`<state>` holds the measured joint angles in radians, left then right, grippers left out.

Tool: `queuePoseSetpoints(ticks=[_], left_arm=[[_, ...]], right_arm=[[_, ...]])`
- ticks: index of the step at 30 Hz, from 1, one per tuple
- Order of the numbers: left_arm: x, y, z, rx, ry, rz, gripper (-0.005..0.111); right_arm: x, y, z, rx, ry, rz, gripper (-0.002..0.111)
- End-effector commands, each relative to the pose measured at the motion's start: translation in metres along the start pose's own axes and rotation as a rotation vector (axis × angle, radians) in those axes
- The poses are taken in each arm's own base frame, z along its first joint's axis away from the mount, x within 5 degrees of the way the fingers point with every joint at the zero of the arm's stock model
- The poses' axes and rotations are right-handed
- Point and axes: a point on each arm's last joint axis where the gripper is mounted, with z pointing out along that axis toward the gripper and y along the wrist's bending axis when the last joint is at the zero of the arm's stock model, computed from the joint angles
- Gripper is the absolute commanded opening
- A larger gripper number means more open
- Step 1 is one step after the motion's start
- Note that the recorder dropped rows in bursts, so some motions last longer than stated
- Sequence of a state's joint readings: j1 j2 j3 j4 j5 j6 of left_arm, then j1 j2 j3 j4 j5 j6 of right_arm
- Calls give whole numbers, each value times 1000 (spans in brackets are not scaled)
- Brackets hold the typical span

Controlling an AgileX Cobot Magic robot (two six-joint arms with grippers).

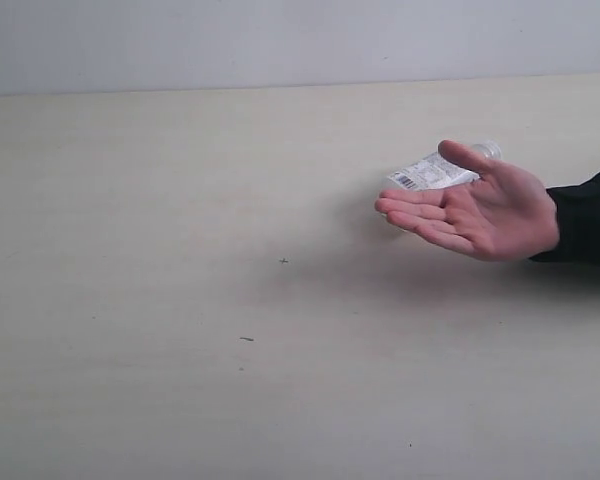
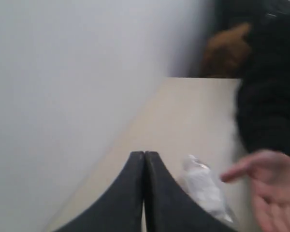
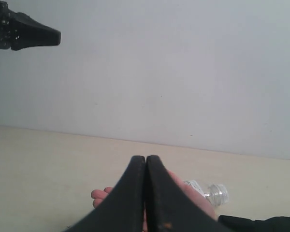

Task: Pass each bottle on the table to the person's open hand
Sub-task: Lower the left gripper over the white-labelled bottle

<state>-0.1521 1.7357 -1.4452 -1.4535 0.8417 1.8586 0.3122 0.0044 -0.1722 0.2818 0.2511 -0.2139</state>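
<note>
The left gripper (image 2: 144,158) is clenched on nothing, and so is the right gripper (image 3: 146,159). Near the table's (image 1: 180,300) far right edge, one bottle (image 1: 432,172) lies on its side, tucked just behind the person's open hand (image 1: 485,215). Reaching for it could bump that hand or send the bottle rolling away.

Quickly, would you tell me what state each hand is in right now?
Left hand: closed, empty.
Right hand: closed, empty.
Person's hand: open, empty.
</note>
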Motion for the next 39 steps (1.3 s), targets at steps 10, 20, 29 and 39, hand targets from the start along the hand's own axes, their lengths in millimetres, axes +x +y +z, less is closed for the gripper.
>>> queuePoseSetpoints(ticks=[10,20,29,39], left_arm=[[41,56,29,-412,567,-293,0],[62,29,118,-147,646,-341,0],[72,-3,164,-20,632,-376,14],[83,-47,205,28,619,-327,51]], right_arm=[[1,0,0,-2,-5,0,0],[1,0,0,-2,-5,0,0],[1,0,0,-2,-5,0,0],[1,0,0,-2,-5,0,0]])
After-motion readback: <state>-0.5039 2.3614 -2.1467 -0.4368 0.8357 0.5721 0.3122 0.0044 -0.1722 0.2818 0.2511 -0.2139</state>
